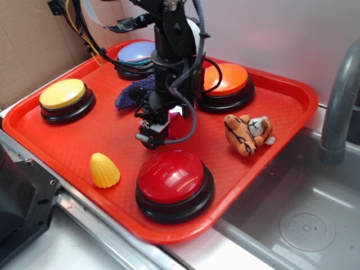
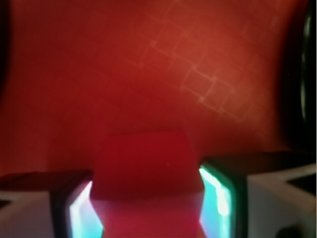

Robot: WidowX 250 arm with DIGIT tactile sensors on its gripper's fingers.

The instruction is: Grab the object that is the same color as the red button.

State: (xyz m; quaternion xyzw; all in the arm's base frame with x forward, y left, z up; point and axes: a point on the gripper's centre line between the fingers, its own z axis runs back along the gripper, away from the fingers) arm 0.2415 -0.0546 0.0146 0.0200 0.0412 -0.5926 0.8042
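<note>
The small red block (image 2: 143, 163) sits between my two fingers in the wrist view, with both pads against its sides. My gripper (image 2: 148, 198) is shut on it. In the exterior view the gripper (image 1: 166, 130) is low over the middle of the red tray (image 1: 67, 146), and the block (image 1: 178, 125) shows only as a red patch between the fingers. I cannot tell whether the block rests on the tray or is just off it. The large red button (image 1: 171, 175) on its black base stands just in front of the gripper, near the tray's front edge.
On the tray are a yellow button (image 1: 63, 93) at the left, a blue button (image 1: 136, 52) at the back, an orange button (image 1: 226, 79) at the right, a purple cloth (image 1: 130, 94), a yellow corn toy (image 1: 104, 170) and a plush tiger (image 1: 247, 133). A sink (image 1: 304, 225) and faucet (image 1: 337, 107) lie to the right.
</note>
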